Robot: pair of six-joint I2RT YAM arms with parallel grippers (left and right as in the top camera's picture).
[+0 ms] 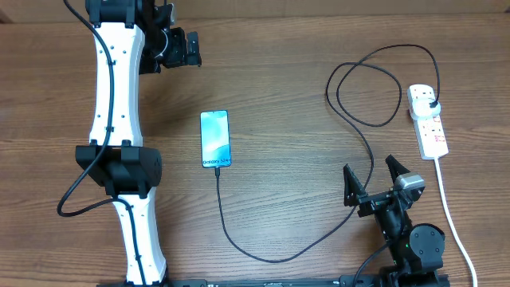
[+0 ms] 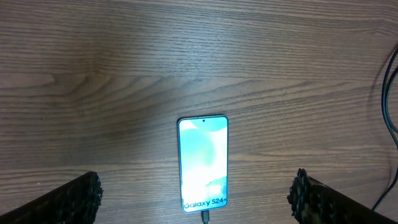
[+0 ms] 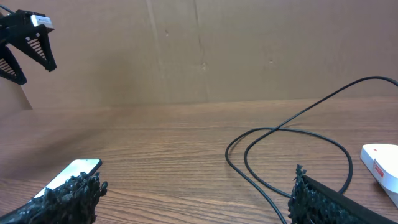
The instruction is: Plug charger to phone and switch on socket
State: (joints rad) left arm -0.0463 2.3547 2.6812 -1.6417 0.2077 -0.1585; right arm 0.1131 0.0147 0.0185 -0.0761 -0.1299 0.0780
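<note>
I see the phone [image 1: 215, 139] glowing light blue, a black charger [image 1: 218, 195], a white socket [image 1: 428, 121] with reddish markings at three o'clock, and a brown wood-grain table [image 1: 303, 48].

Phone [image 1: 215, 139] lies flat, face up, mid worktop [image 1: 279, 96], long axis running near to far. Its screen glows light blue, with "Galaxy S24+" text at the near end. The charger [image 1: 218, 195] is a thin black cable. Its connector tip [image 2: 204, 218] is seated in the phone's near end, and the cable sweeps right in a wide curve, then loops loosely. Its white plug [image 1: 431, 104] sits in the socket [image 1: 428, 121], a white strip with red markings at right and a thick white cord trailing nearward. Switch position unreadable.
</note>
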